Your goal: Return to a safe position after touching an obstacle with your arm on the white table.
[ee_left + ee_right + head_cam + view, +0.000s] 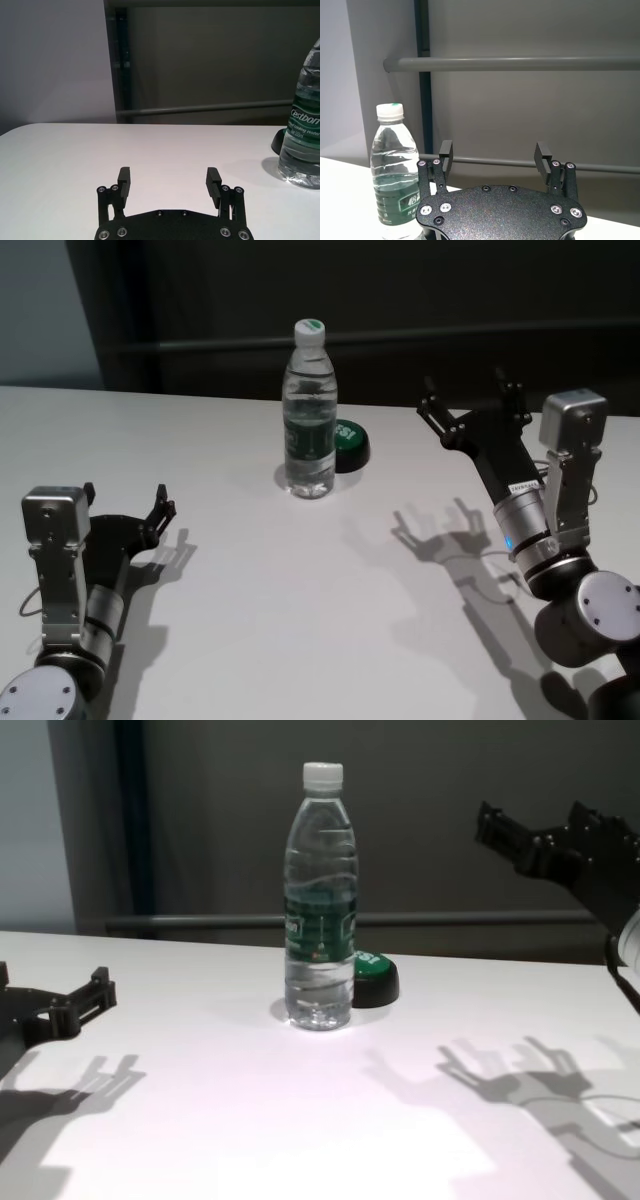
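Bottle (310,410) of clear plastic, with white screw cap and dark green label band, standing upright on the white table (300,620) toward the far edge, roughly midway between the left and right sides. Water fills the bottle nearly to the shoulder. Just behind it, on its right and toward the far edge, lies a low round green-topped button (350,444) with a dark base, partly hidden by the bottle in the head view and seeming to touch or nearly touch the bottle's foot. Left gripper (125,506) low over the table near the near-left corner, fingers spread wide and holding nothing; in the left wrist view its two ribbed fingertips (124,180) stand well apart above bare tabletop, with the bottle off to one side. Right gripper (472,398) raised well above the table toward the far-right corner, fingers likewise spread wide and empty, well apart from the bottle; its shadow falls on the tabletop between it and the near edge. In the right wrist view the bottle stands beside the right gripper's open fingers, not between them. Neither arm touches the bottle.
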